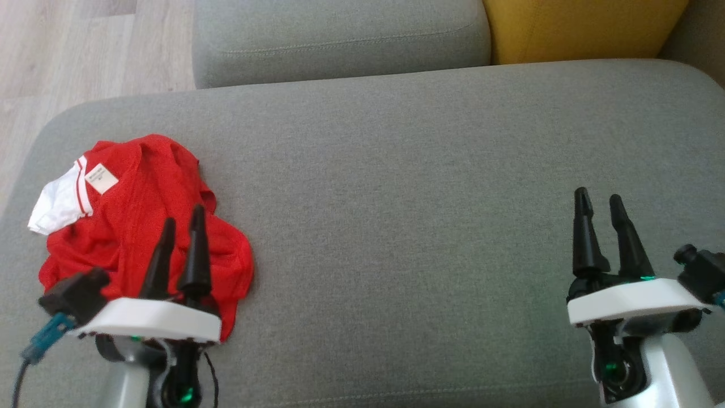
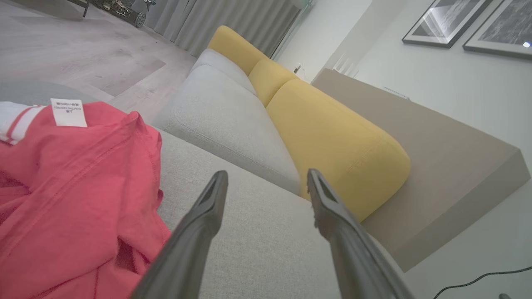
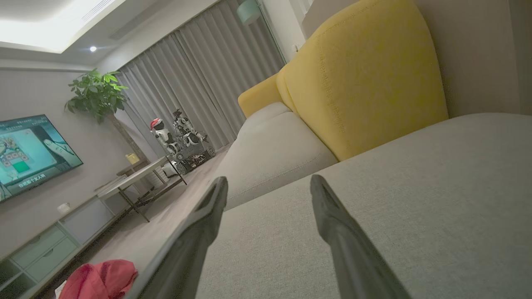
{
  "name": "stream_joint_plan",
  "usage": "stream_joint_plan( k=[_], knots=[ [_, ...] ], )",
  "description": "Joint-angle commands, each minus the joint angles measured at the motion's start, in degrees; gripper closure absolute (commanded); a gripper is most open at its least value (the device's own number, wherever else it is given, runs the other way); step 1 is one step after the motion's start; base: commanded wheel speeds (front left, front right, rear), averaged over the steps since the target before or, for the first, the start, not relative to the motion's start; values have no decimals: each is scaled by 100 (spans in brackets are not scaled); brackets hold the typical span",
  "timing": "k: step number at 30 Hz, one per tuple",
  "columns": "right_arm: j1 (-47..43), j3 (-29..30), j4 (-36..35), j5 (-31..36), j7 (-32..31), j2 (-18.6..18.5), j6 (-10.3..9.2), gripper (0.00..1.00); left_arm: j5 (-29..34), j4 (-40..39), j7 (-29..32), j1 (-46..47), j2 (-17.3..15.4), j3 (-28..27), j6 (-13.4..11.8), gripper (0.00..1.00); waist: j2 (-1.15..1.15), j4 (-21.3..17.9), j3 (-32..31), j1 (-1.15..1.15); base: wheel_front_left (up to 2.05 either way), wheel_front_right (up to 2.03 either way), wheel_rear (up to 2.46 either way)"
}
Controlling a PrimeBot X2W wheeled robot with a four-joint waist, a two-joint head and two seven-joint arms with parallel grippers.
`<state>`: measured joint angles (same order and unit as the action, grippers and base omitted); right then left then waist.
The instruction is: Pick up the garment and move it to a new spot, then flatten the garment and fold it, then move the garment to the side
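Loosely crumpled, red garment (image 1: 133,207) lies on cushion (image 1: 396,226); left claw (image 1: 183,215), right claw (image 1: 598,195) gape empty.

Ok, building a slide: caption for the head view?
Crumpled red garment on the grey sofa seat, not yet picked up; both arms' jaws open.

Bare cushion (image 1: 396,198) lies right of crumpled garment (image 1: 141,226)

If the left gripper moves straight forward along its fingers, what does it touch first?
Probably the grey cushion, close beside the red garment. The left gripper is open and the garment lies left of its line in the wrist view, though depth is unclear.
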<state>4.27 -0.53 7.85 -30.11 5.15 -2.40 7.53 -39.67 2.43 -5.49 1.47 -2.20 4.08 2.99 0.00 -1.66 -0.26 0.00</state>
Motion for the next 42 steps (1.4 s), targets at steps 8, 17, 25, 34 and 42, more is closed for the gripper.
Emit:
stream_joint_plan(
  k=[8,17,25,34,42],
  knots=[
    [390,-260,-161,1045,216,-35,-3,0,1040,-211,-189,296,-412,438,-390,0,0,-27,24,0,0,0,0],
    [428,-346,-71,1746,351,-37,-3,0,1661,-142,-323,362,-764,931,-904,0,0,-46,-17,0,0,0,0],
    [485,-445,-64,2421,486,-39,-3,0,2195,-126,-456,449,-1046,1400,-1396,0,0,-64,-46,0,0,0,0],
    [511,-537,-172,3022,638,-42,-4,0,2802,-208,-607,579,-1373,1871,-1922,0,0,-80,-40,0,0,0,0],
    [503,-568,-185,3249,774,-44,-4,0,2920,-329,-742,579,-1400,2031,-2261,0,0,-61,-52,0,0,0,0]
  ],
)
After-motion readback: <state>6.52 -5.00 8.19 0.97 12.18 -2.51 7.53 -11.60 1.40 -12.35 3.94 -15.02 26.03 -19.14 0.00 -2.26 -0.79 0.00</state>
